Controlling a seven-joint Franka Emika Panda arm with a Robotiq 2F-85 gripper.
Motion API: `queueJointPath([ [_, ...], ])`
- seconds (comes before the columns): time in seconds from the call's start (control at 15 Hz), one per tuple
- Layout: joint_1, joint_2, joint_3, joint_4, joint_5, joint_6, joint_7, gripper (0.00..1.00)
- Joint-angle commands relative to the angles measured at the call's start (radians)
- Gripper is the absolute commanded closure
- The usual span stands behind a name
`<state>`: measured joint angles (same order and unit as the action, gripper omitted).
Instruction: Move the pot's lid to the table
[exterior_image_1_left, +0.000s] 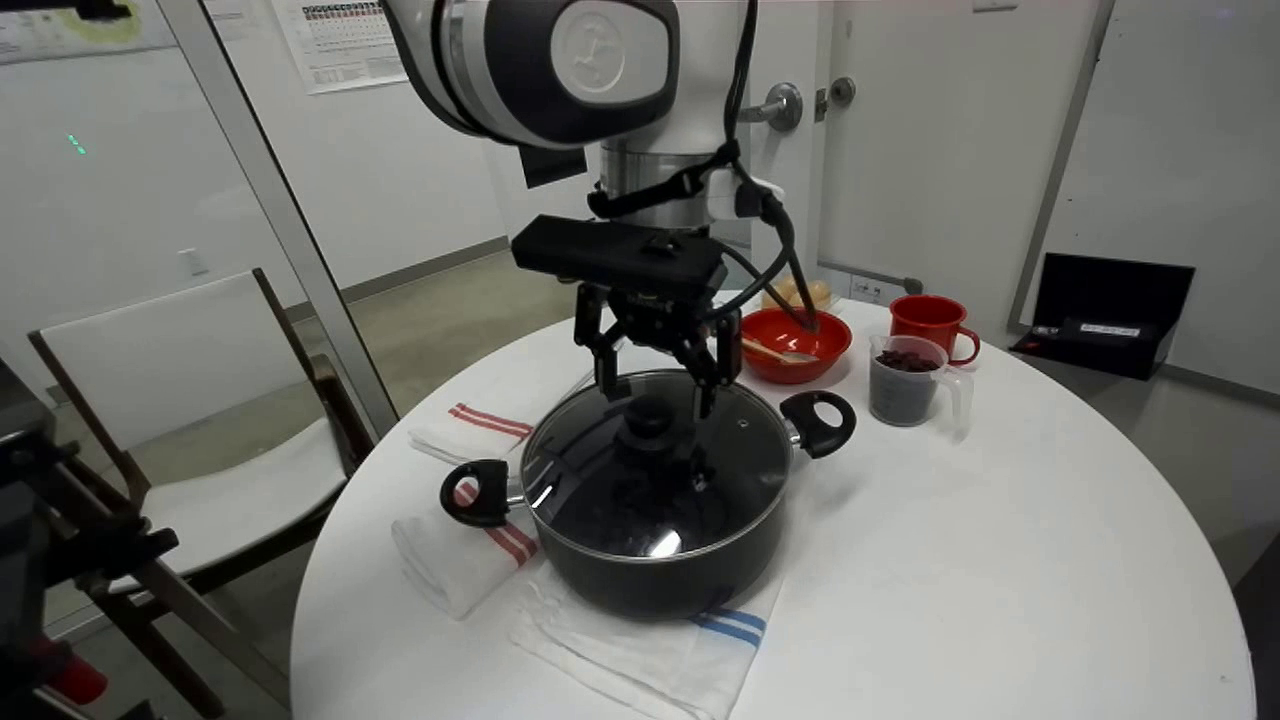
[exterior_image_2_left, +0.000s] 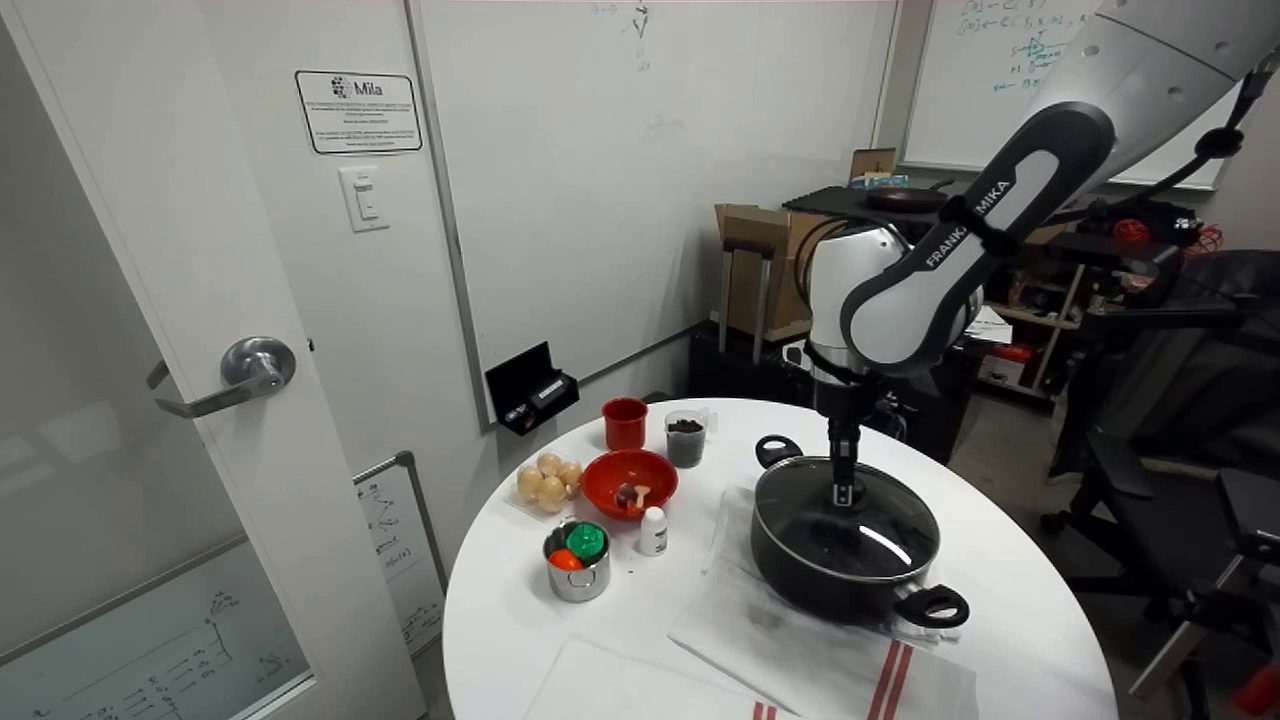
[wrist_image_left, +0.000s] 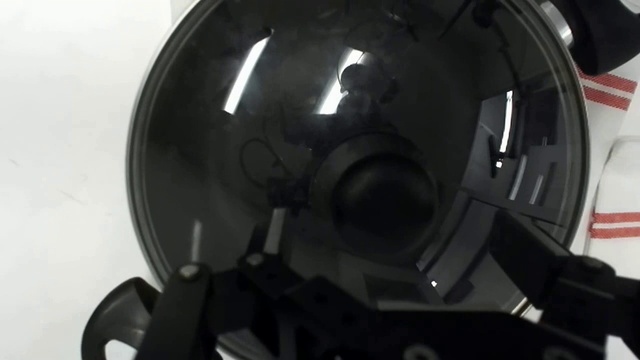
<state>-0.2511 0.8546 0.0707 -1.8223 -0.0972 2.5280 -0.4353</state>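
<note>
White round table (exterior_image_1_left: 1000, 570) amid door (exterior_image_2_left: 210, 270), whiteboard (exterior_image_2_left: 660, 150) and chair (exterior_image_1_left: 175, 370)

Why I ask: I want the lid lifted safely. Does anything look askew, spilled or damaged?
Nothing clearly stands out. The lid looks evenly seated on the pot, and I see no spill or damage. At most, there are faint marks on the table in the wrist view, too indistinct to identify.
</note>
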Motion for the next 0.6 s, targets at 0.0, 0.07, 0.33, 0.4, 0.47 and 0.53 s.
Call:
queueJointPath([
  [0.0,-0.027,0.025,0.016,0.033,0.033,-0.014,-0.028,0.00],
  [0.07,-0.028,0.027,0.016,0.036,0.035,-0.016,-0.027,0.00],
  [0.33,-0.024,0.028,0.013,0.041,0.035,-0.018,-0.024,0.00],
  [0.4,-0.024,0.027,0.013,0.041,0.034,-0.017,-0.023,0.00],
  [0.47,-0.024,0.027,0.013,0.041,0.034,-0.016,-0.024,0.00],
  [0.53,-0.024,0.027,0.013,0.041,0.035,-0.015,-0.024,0.25],
])
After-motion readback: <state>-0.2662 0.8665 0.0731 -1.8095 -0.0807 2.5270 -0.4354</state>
